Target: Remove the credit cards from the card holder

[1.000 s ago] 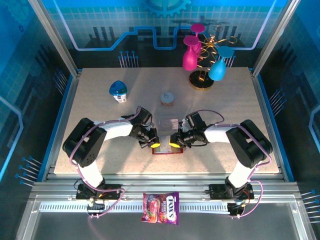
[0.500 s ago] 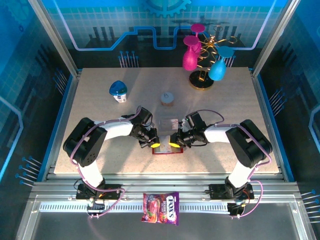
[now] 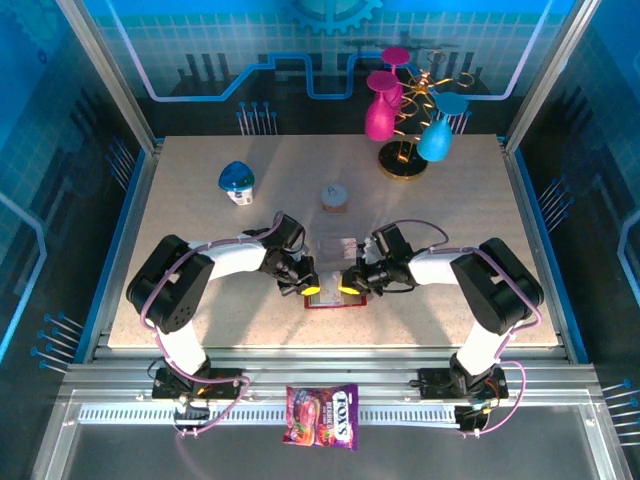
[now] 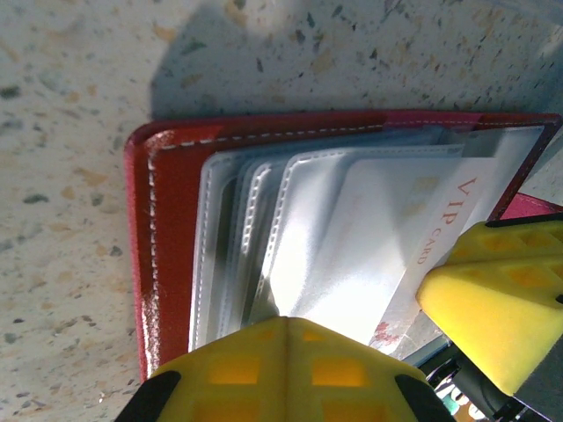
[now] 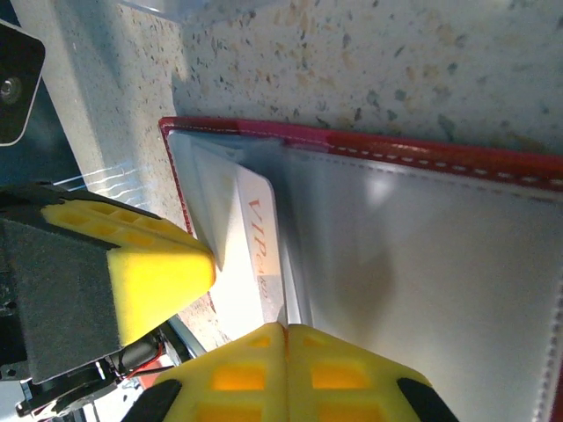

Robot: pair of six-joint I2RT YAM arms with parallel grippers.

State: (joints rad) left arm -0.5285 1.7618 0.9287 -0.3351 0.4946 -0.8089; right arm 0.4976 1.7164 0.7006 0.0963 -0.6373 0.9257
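Starting at the left of the speckled table (image 3: 470,220), we are seeing a white bottle with a blue cap (image 3: 237,184) standing well apart from the arms. Moving right, we are finding the left gripper (image 3: 312,290) reaching low over the near middle of the table. Its yellow pads are pressing together at the edge of the clear sleeves, and we cannot tell whether a sleeve is caught between them. Below it, off the table's near edge, a candy packet (image 3: 322,415) is lying on the metal rail.

The red card holder (image 4: 171,220) is lying open and flat on the table between the two grippers, with its clear pockets fanning upward. A white credit card (image 4: 396,220) marked VIP is sticking partway out of one pocket. Behind the holder, a clear plastic box (image 3: 338,245) and a small round jar (image 3: 335,197) are sitting further back.

Next, we are seeing the right gripper (image 3: 348,284) facing the left one from the holder's other side. Its jaws are clenched right at the card's edge, though we cannot tell whether they are pinching it. At the far right, a gold stand (image 3: 405,160) is carrying pink and blue goblets.
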